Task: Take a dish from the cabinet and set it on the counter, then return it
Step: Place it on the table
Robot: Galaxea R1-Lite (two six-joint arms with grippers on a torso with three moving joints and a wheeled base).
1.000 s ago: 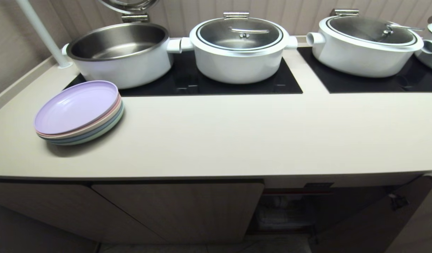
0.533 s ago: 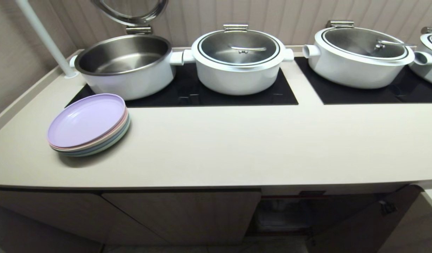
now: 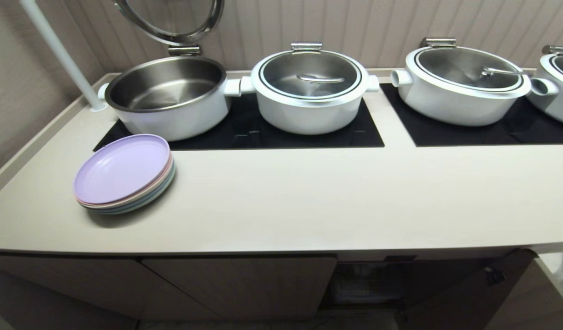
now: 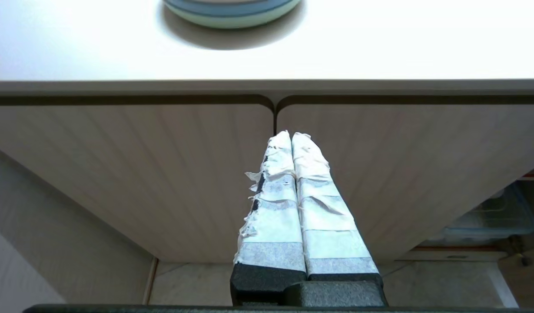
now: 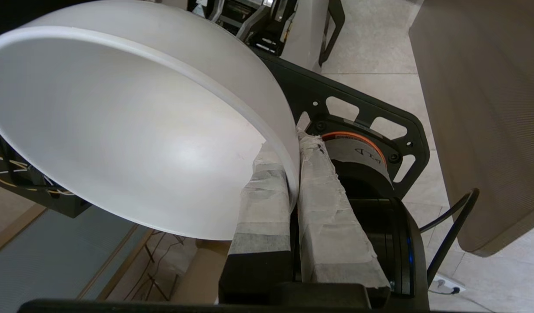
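On the far left of the counter (image 3: 281, 201) I see a stack of flat plates (image 3: 124, 174) with a purple one on top. Next to it, on the black hob (image 3: 244, 133), sits an open steel pot (image 3: 166, 96), then a white pot with a lid (image 3: 311, 91), then another lidded pot (image 3: 460, 85) further right. Down below, the cabinet (image 3: 240, 284) has its left doors closed and its right side open and dark.

My left gripper (image 4: 291, 143) waits in front of the closed doors. Its two taped fingers (image 4: 277, 191) are pressed together with nothing between them.

My right gripper (image 5: 293, 174) is low, below the counter, and the head view does not show it. Its taped fingers (image 5: 264, 191) pinch the rim of the dish (image 5: 132, 126), one finger inside and one outside. The white bowl is tipped on its side over the floor (image 5: 371, 39), near the open cabinet door (image 5: 479, 108).

I think the step now is to lift the bowl up and set it on the counter. To do it well, I should keep the pinch tight, bring the bowl up clear of the counter edge, turn it level, and pick the bare spot in the middle, away from the plates and pots. Then I lower it gently before letting go.
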